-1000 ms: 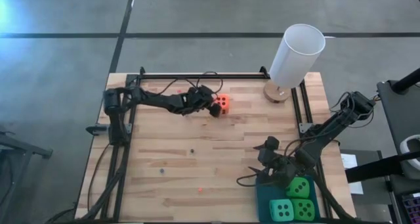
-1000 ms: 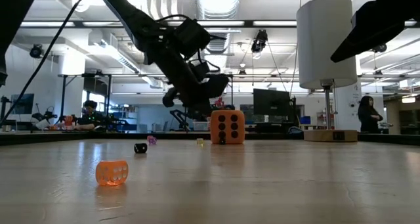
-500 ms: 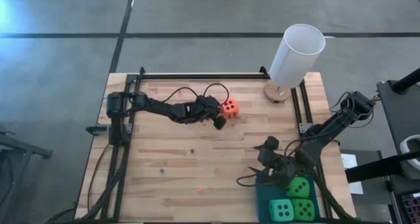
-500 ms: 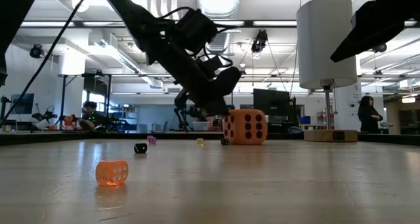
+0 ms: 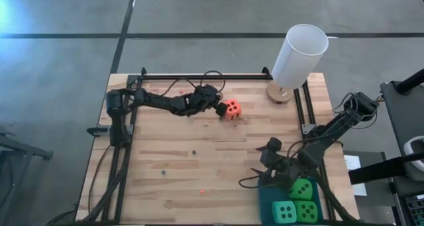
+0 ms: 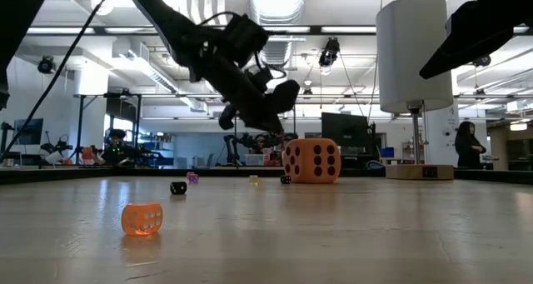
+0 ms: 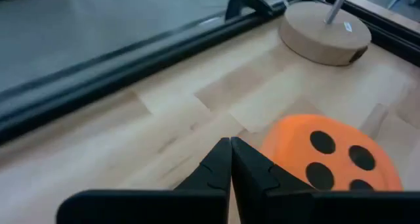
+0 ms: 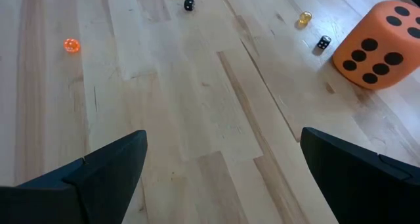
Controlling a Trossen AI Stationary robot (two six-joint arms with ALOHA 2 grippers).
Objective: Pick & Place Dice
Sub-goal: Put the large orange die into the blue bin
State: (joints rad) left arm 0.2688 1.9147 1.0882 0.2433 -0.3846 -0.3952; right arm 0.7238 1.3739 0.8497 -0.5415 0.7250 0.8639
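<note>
- On a wooden worktop (image 5: 172, 166), the left hand (image 5: 218, 108) hangs just beside the orange-red die (image 5: 231, 109), its two dark fingers (image 7: 223, 168) pressed together and holding nothing.
- The orange-red die sits on the boards at the far middle of the worktop, not lifted; from table height it rests flat on the wood, with the hand above and to one side of it.
- Three dice appear already delivered: two bright green dice (image 5: 303, 189) and the turquoise die (image 5: 285, 212) lie packed together on a dark teal tray (image 5: 265, 198) at the near right corner.
- The right hand (image 5: 273, 165) waits at the tray's edge, fingers spread wide and empty, facing across the boards toward the orange-red die (image 8: 377, 43).
- By this showing the job looks about three parts done: one large die is left to grasp, carry across the worktop and set with the rest.
- The left hand would first have to open before it could take hold; with its fingers together it can only nudge the cube.
- Several tiny dice, among them a small orange one (image 6: 141, 218), lie scattered on the wood well apart from the tray; whether they count toward the task cannot be told.
- A tall white cylinder (image 5: 299, 56) on a round wooden base stands at the far right corner, clear of both arms.
</note>
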